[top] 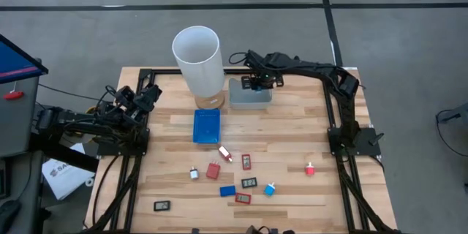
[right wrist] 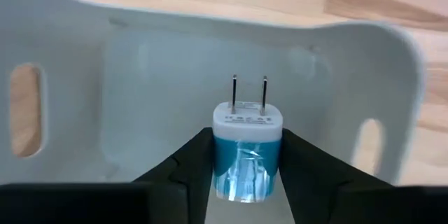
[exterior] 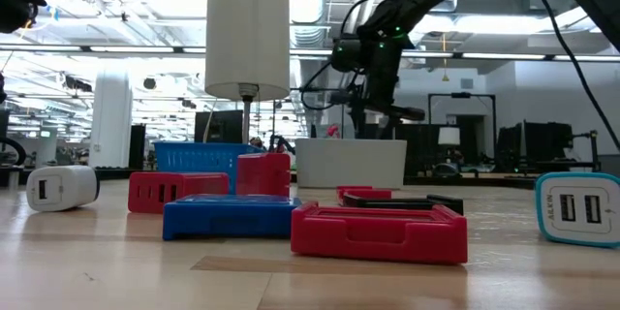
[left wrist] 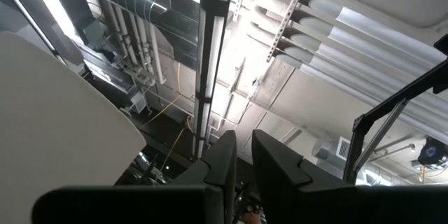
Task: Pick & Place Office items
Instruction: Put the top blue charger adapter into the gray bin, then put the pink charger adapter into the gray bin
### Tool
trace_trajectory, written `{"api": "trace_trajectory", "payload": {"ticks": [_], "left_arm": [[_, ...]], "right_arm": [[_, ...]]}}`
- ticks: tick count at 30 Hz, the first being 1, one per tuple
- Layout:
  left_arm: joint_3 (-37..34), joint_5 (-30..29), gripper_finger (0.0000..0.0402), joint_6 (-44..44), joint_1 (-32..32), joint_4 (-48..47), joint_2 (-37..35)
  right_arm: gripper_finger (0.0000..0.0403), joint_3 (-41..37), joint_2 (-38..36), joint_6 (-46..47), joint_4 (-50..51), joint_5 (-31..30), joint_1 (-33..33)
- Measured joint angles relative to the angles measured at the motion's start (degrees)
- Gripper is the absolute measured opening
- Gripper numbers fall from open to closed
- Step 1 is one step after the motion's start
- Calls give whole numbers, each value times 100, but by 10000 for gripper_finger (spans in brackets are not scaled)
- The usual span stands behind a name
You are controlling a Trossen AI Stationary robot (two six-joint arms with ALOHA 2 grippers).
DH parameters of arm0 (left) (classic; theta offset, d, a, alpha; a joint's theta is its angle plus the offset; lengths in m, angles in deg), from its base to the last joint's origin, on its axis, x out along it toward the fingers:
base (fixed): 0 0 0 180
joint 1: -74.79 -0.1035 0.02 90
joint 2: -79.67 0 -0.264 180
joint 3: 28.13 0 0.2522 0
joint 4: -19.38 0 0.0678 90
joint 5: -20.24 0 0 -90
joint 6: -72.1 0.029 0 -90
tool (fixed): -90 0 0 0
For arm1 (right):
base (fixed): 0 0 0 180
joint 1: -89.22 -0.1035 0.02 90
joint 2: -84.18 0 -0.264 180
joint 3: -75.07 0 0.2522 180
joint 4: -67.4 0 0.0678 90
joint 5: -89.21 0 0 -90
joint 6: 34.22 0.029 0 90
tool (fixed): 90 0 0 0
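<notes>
near edge: office items (top: pixel 232 178) scattered loose on the wooden table (top: pixel 292 135), on the side away from the bins. Black-framed piece (top: pixel 162 206) lies off toward the left arm's side, apart from the rest.
low view, nearest: red flat piece (exterior: pixel 378 231) up front, blue flat piece (exterior: pixel 228 217) touching its side, red block (exterior: pixel 263 174) just behind the blue one. White charger (exterior: pixel 60 187) lies on its side at one end, blue-and-white USB charger (exterior: pixel 579 209) stands at the other.
right side: small red-and-white piece (top: pixel 310 169) sits alone, well apart from the main cluster.
mid table: blue tray (top: pixel 206 126) beside the scatter, nothing visible in it from above.
left gripper (left wrist: pixel 239 161): parked at the table's left edge, tilted up toward the ceiling, fingers nearly together with a narrow gap, nothing held.
far: tall white cylinder (top: pixel 198 61) upright behind the blue tray; white bin (top: pixel 249 93) just beside it.
right gripper (right wrist: pixel 246 175): over the white bin, clamped on a blue-and-white plug charger (right wrist: pixel 246 150), prongs pointing away from the wrist.
held charger location: above the bin floor, inside the bin's outline; touching the floor or not, can't tell.
</notes>
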Motion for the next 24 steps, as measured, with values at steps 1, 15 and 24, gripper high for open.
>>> {"api": "trace_trajectory", "payload": {"ticks": [1,15,24], "left_arm": [[0,0,44,0,0,0,0],[0,0,44,0,0,2,0],[0,0,44,11,0,4,-1]], "right_arm": [[150,0,0,-1,-44,-2,-19],[174,0,-32,-34,-160,-4,-29],[166,0,-936,-229,-275,-18,-394]]}}
